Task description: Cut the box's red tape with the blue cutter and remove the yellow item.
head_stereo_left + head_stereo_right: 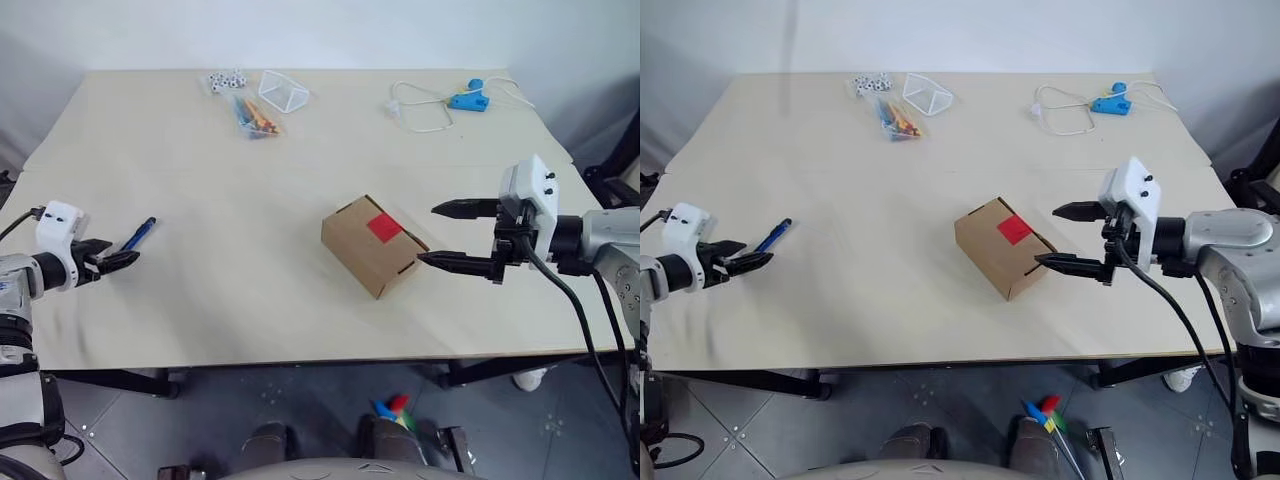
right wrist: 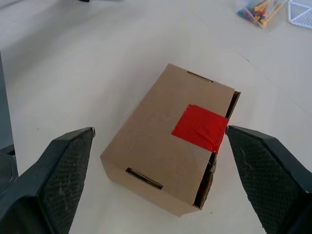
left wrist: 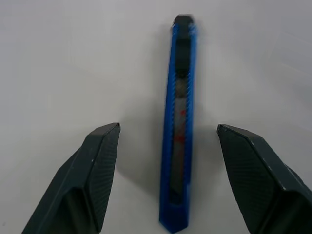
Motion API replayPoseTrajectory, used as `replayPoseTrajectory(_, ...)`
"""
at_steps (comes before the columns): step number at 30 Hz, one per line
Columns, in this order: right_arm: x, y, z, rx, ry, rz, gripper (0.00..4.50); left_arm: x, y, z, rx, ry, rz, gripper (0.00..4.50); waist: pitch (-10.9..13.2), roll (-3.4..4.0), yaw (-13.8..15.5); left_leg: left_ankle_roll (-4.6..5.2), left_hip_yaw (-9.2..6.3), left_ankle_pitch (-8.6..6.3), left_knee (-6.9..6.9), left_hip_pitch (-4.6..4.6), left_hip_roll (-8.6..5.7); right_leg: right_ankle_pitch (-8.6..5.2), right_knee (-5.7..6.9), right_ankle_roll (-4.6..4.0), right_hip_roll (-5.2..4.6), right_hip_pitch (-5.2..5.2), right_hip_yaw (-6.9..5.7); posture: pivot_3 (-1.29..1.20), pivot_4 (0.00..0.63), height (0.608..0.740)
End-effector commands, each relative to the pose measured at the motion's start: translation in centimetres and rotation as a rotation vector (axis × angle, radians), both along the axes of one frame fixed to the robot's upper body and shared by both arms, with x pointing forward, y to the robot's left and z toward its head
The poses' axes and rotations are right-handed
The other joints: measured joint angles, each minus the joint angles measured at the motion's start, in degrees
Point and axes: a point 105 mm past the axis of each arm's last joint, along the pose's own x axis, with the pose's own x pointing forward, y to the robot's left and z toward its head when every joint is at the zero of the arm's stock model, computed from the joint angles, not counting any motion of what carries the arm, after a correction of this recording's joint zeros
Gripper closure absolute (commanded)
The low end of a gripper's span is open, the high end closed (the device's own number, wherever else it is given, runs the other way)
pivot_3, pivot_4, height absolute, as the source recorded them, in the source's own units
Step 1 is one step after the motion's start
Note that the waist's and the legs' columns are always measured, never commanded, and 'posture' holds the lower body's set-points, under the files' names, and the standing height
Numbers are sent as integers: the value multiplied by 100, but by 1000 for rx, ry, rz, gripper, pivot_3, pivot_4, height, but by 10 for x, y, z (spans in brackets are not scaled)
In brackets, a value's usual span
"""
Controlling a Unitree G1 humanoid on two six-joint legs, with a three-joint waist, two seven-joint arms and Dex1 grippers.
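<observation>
Left claw (image 1: 118,262) hangs low over the table's (image 1: 200,320) left edge, its two black fingers (image 3: 100,165) spread apart with the cutter (image 3: 178,122) lying flat between them, not yet gripped. The cutter stretches away from the claw, toward the middle of the table. It looks like a slim, stiff plastic stick, light and likely to skid on the smooth top, so a pinch across its narrow sides near the middle of the handle seems the surest hold, keeping clear of the slanted blue blade end.

Toward the front of the table, right of centre, sits the box (image 1: 372,245), turned at an angle, flaps shut. Its tape (image 1: 384,227) is a red square across the flap seam, folding down over one edge. Thin cardboard like this is light and would crush or slide under a hard push; holding its two long sides should steady it.

Right claw (image 1: 455,235) hovers just beside the box at its right end, fingers wide apart, holding nothing.
</observation>
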Motion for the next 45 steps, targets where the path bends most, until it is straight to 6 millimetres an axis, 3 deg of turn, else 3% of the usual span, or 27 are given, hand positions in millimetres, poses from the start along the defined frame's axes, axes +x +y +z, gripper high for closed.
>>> replayPoseTrajectory(1,-5,0,12,-10,-45,11,0,-4,7,-6,26,68,21,1153,0,0,0,0,0,0,0,0,0,0,1,0,0,0,0,0,150,740)
replayPoseTrajectory(7,-3,1,15,-10,-52,12,0,-9,4,-20,23,179,3,1153,-1,0,-6,0,12,0,0,12,0,0,9,0,0,0,13,0,150,740)
replayPoseTrajectory(11,-2,1,17,-10,-60,11,0,-10,3,-23,0,212,18,1953,-2,2,-7,0,19,0,0,17,0,0,12,0,0,0,23,0,150,740)
replayPoseTrajectory(18,-1,-2,19,-17,-73,-2,0,-11,4,-21,7,203,10,3951,-2,3,-6,1,22,0,0,19,0,0,16,0,-1,-1,30,0,150,740)
replayPoseTrajectory(22,0,-3,19,-18,-75,-3,0,-11,-1,-18,40,200,-51,4087,-2,3,-8,1,28,0,0,22,0,0,17,0,-1,-3,36,0,150,740)
replayPoseTrajectory(27,-2,-2,21,-20,-82,2,0,-7,-36,-2,141,136,-299,4087,-2,3,9,3,31,-1,0,19,0,0,17,0,-2,-7,41,0,150,740)
replayPoseTrajectory(30,-6,3,23,-21,-89,24,0,-9,-71,7,222,77,-478,4087,-2,2,18,3,30,-1,2,17,-1,0,17,0,-5,-7,43,0,150,740)
replayPoseTrajectory(40,-27,35,19,-22,-98,120,0,-22,-165,12,387,-86,-890,4087,0,-1,7,4,29,-2,5,10,2,0,15,0,-2,-13,43,0,150,740)
replayPoseTrajectory(45,-41,43,7,-23,-60,147,0,-37,-194,6,438,-128,-1062,4087,0,-1,11,4,30,-2,4,8,3,0,13,0,-2,-15,44,0,150,740)
